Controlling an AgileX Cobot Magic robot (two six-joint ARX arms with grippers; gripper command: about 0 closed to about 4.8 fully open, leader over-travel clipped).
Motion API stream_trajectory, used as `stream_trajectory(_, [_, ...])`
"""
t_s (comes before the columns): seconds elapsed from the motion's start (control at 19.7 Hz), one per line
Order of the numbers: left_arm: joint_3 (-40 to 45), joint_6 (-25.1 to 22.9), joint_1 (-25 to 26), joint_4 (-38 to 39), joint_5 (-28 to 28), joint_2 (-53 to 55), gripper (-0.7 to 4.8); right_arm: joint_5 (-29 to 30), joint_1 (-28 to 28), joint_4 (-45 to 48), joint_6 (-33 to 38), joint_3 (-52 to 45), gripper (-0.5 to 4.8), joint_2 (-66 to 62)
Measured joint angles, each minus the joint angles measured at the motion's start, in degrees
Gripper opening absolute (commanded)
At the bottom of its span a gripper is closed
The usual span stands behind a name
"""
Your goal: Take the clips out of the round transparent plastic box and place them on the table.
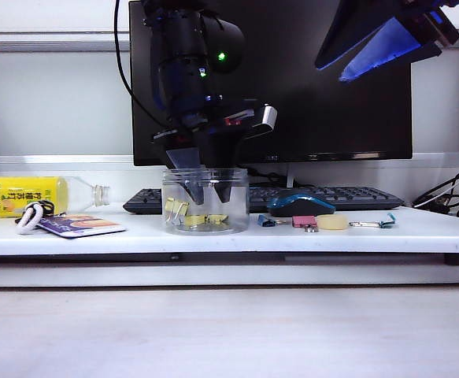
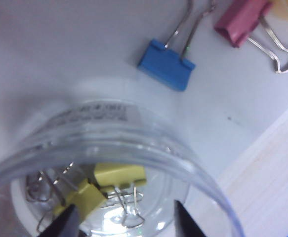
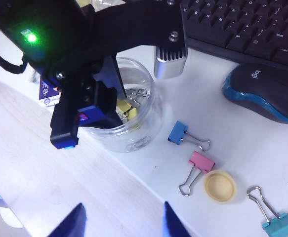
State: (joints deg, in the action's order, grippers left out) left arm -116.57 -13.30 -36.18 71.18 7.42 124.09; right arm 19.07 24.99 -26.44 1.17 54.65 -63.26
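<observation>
The round transparent plastic box stands on the white table in front of the monitor. Several pale-yellow clips with silver wire handles lie on its bottom, seen also in the exterior view and the right wrist view. My left gripper reaches down inside the box, open, one finger close beside a yellow clip and nothing clamped. My right gripper hangs open and empty high at the right, over the lower wood-grain surface.
A blue clip, a pink clip, a yellow cap and a teal-ended clip lie right of the box. Behind them are a mouse and keyboard. A yellow-labelled bottle lies at the left.
</observation>
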Motion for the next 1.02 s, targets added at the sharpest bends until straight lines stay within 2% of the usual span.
stream_trajectory(0.66, [-0.61,0.02,-0.24,-0.66,-0.26,2.21,2.56,-0.09,0.02,0.31,-0.68,-0.02,2.03,-1.33])
stream_trajectory(0.81, [-0.83,-0.11,-0.31,-0.55,-1.64,2.56,2.55,-1.68,0.0,0.44,-0.96,-0.02,2.03,-1.33])
stream_trajectory(1.02, [-0.79,-0.87,-0.39,-0.63,-3.13,2.84,2.05,-2.6,0.0,0.48,-1.36,-0.02,2.03,-1.36])
